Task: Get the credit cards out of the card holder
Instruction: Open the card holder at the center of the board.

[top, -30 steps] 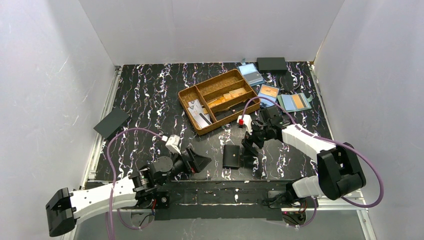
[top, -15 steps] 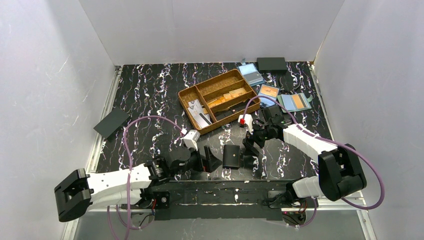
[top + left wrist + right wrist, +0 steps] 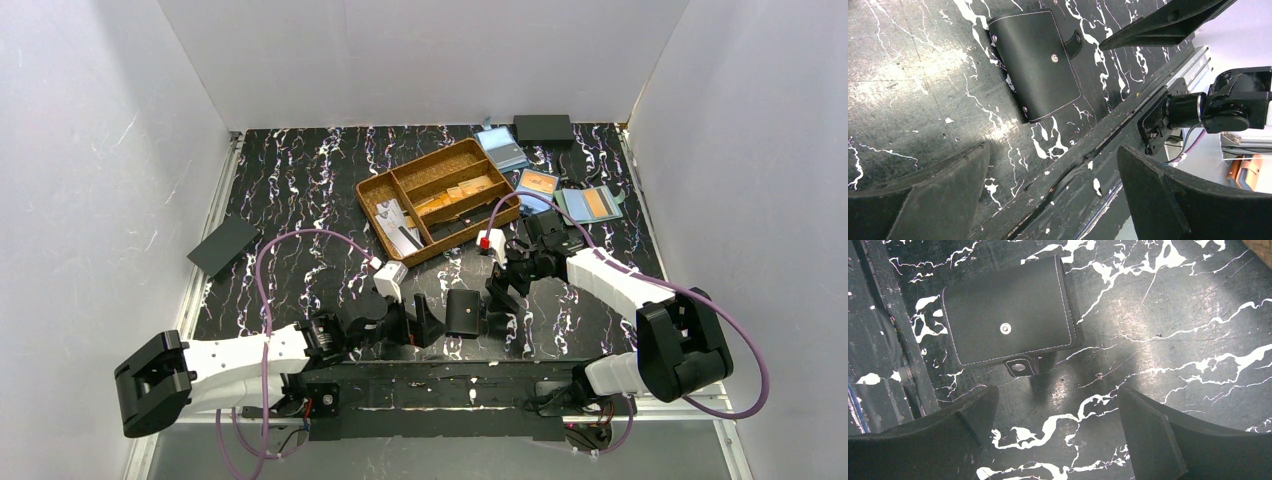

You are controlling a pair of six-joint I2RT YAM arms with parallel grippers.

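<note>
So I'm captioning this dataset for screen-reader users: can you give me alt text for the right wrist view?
A black card holder lies folded shut on the black marbled table, its snap tab undone and pointing toward the camera. The open right gripper hangs above, its dark fingers at the bottom corners, touching nothing.
</note>
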